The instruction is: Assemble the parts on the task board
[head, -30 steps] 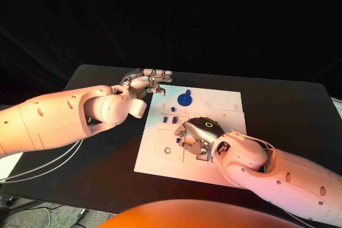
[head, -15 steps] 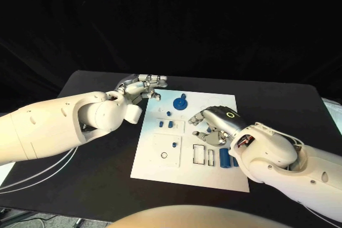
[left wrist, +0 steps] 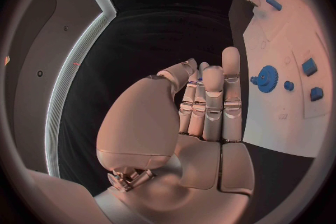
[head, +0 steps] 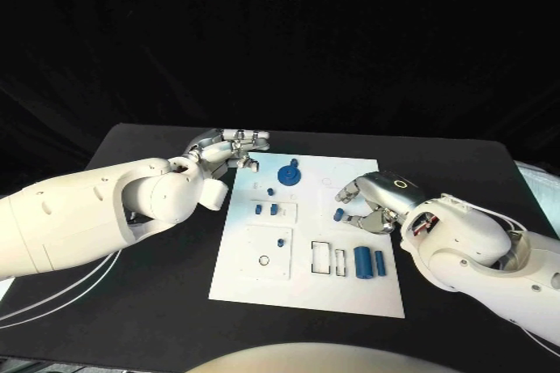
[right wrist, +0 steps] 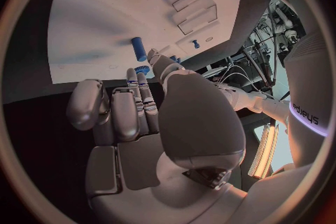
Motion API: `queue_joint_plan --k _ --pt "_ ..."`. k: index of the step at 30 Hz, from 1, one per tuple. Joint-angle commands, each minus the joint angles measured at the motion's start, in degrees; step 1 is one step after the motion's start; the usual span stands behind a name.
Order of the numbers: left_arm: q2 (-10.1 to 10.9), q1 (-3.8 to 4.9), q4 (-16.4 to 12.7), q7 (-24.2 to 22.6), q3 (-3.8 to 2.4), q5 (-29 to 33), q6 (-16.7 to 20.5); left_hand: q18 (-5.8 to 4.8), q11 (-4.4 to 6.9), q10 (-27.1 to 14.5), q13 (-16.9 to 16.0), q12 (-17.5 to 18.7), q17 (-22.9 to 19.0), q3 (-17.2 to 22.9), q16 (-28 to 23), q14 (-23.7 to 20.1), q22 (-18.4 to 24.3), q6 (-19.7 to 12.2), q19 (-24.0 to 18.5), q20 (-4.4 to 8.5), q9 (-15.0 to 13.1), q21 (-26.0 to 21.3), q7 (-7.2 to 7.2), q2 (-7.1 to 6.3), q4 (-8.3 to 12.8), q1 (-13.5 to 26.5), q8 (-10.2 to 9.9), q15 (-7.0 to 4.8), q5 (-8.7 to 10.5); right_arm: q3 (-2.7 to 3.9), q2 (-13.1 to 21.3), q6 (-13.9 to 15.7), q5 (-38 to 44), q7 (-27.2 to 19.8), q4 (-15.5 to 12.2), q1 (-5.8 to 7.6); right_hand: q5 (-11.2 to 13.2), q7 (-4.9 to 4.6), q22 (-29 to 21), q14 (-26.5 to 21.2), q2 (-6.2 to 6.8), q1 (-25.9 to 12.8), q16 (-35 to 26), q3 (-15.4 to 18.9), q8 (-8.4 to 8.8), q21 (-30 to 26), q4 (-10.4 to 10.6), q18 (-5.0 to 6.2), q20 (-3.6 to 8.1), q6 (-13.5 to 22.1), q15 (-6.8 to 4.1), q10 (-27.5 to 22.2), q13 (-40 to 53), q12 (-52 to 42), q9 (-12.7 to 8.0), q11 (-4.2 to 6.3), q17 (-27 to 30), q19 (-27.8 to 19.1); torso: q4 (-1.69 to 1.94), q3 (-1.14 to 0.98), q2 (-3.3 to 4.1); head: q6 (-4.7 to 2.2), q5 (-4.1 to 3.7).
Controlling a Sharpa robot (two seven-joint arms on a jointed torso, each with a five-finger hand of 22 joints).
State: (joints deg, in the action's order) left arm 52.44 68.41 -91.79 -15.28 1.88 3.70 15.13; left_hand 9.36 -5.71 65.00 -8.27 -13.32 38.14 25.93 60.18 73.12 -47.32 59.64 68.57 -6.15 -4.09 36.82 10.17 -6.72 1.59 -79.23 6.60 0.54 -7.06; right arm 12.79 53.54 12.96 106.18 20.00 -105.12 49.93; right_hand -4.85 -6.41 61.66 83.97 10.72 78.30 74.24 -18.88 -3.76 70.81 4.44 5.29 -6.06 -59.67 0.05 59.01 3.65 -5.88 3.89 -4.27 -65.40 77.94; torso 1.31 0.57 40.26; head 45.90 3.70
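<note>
The white task board (head: pixel 306 288) lies in the middle of the black table. On it are a blue gear (head: pixel 290 175), small blue blocks (head: pixel 265 209), a tiny peg (head: pixel 282 243) and two blue cylinders (head: pixel 371 261) beside empty slots (head: pixel 329 257). My right hand (head: pixel 371 200) hovers over the board's right side with loosely bent fingers and holds nothing. A short blue peg (head: pixel 338 215) lies on the board just off its fingertips (right wrist: pixel 138 49). My left hand (head: pixel 230 147) stays at the board's far left corner, fingers straight and together (left wrist: pixel 210 101), empty, near the gear (left wrist: pixel 266 78).
Black table (head: pixel 140 252) surrounds the board on all sides. My left forearm (head: pixel 94 215) crosses the table's left part, and my right forearm (head: pixel 490 264) covers the near right part. White cables (head: pixel 47 296) trail off the table's left edge.
The camera has shifted. My right hand has drawn back from the slots toward the board's right edge, uncovering the two blue cylinders. The left hand keeps its place at the corner.
</note>
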Motion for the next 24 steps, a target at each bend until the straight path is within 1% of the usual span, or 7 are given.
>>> queue_joint_plan --k 1,3,8,12,16,21,24 --pt "-0.02 0.00 -0.11 -0.36 -0.02 -0.96 -1.10 1.07 0.13 -0.35 -0.07 -0.20 -0.03 -0.17 0.15 -0.49 0.07 -0.54 -0.09 -0.12 0.09 -0.32 -0.03 0.05 0.24 -0.32 0.21 0.08 -0.16 0.02 -0.27 -2.94 1.08 0.67 0.28 0.02 0.07 0.28 -0.08 1.95 -0.45 1.20 -0.43 0.52 -0.03 -0.25 0.30 0.57 0.59 -0.34 -0.45 0.24 0.06 -0.41 0.03 0.20 0.16 0.09 0.15 0.06 0.01 -0.03 -0.02" --pt "0.00 0.00 -0.10 -0.37 -0.01 -1.01 -1.10 1.07 0.13 -0.35 -0.07 -0.20 -0.03 -0.17 0.15 -0.49 0.07 -0.54 -0.09 -0.12 0.09 -0.32 -0.03 0.05 0.24 -0.32 0.21 0.08 -0.16 0.02 -0.40 -3.30 1.10 0.43 0.43 0.01 0.07 0.21 -0.04 1.95 -0.85 1.60 -0.58 0.58 -0.20 -0.24 0.54 0.54 0.72 -1.10 -0.56 1.08 0.11 -0.98 0.13 0.36 0.37 0.19 0.06 0.01 0.05 0.03 0.11" --pt "0.05 -0.01 -0.18 -0.46 -0.01 -1.06 -1.11 1.07 0.13 -0.35 -0.07 -0.20 -0.03 -0.17 0.15 -0.49 0.07 -0.54 -0.09 -0.12 0.09 -0.32 -0.03 0.05 0.24 -0.32 0.21 0.08 -0.16 0.01 -0.92 -4.02 0.99 -0.17 0.80 -0.04 0.10 0.34 0.18 1.90 -1.69 2.41 -0.97 0.01 -0.49 -0.10 0.85 0.48 0.85 -2.66 -0.75 2.55 0.06 -1.79 0.27 0.60 0.91 0.45 -0.06 0.06 0.06 0.14 0.14" --pt "0.06 -0.01 -0.21 -0.50 -0.02 -1.07 -1.13 1.07 0.13 -0.35 -0.07 -0.20 -0.03 -0.17 0.15 -0.49 0.07 -0.54 -0.09 -0.12 0.09 -0.32 -0.03 0.05 0.24 -0.32 0.21 0.08 -0.16 -0.01 -1.50 -4.27 0.88 -0.49 1.14 -0.08 0.25 0.36 0.33 1.96 -2.18 2.72 -0.93 -0.57 -0.51 0.01 1.11 0.43 0.86 -3.36 -0.73 3.48 0.01 -2.13 0.29 0.58 0.85 0.61 -0.03 0.05 0.05 0.23 0.11" --pt "0.08 -0.01 -0.20 -0.49 -0.02 -1.08 -1.14 1.07 0.13 -0.35 -0.07 -0.20 -0.03 -0.17 0.15 -0.49 0.07 -0.54 -0.09 -0.12 0.09 -0.32 -0.03 0.05 0.24 -0.32 0.21 0.08 -0.16 -0.04 -1.95 -4.58 0.80 -0.60 1.53 -0.12 0.43 0.45 0.35 1.99 -2.53 2.86 -0.94 -1.10 -0.51 0.02 1.41 0.43 0.89 -3.97 -0.77 4.22 -0.02 -2.31 0.31 0.63 0.88 0.68 0.10 0.01 0.05 0.34 0.06" --pt "0.13 -0.01 -0.17 -0.45 -0.02 -1.08 -1.16 1.07 0.13 -0.35 -0.07 -0.20 -0.03 -0.17 0.15 -0.49 0.07 -0.54 -0.09 -0.12 0.09 -0.32 -0.03 0.05 0.24 -0.32 0.21 0.08 -0.16 -0.10 -2.57 -5.01 0.78 -0.49 2.32 -0.15 0.73 0.47 0.57 2.06 -2.88 3.14 -0.79 -1.79 -0.49 0.17 1.60 0.38 0.93 -4.60 -0.82 4.92 -0.04 -2.34 0.32 0.66 0.68 0.83 0.09 0.03 0.04 0.47 0.18" --pt "0.12 -0.01 -0.14 -0.39 -0.02 -1.08 -1.23 1.07 0.13 -0.35 -0.07 -0.20 -0.03 -0.17 0.15 -0.49 0.07 -0.54 -0.09 -0.12 0.09 -0.32 -0.03 0.05 0.24 -0.32 0.21 0.08 -0.16 -0.18 -3.21 -5.39 0.95 -0.37 3.20 -0.19 0.83 0.45 0.73 2.11 -3.04 3.40 -0.69 -2.25 -0.48 0.29 1.60 0.35 0.97 -4.98 -0.85 5.41 -0.02 -2.35 0.34 0.68 0.57 0.94 0.00 -0.01 0.03 0.57 0.29"
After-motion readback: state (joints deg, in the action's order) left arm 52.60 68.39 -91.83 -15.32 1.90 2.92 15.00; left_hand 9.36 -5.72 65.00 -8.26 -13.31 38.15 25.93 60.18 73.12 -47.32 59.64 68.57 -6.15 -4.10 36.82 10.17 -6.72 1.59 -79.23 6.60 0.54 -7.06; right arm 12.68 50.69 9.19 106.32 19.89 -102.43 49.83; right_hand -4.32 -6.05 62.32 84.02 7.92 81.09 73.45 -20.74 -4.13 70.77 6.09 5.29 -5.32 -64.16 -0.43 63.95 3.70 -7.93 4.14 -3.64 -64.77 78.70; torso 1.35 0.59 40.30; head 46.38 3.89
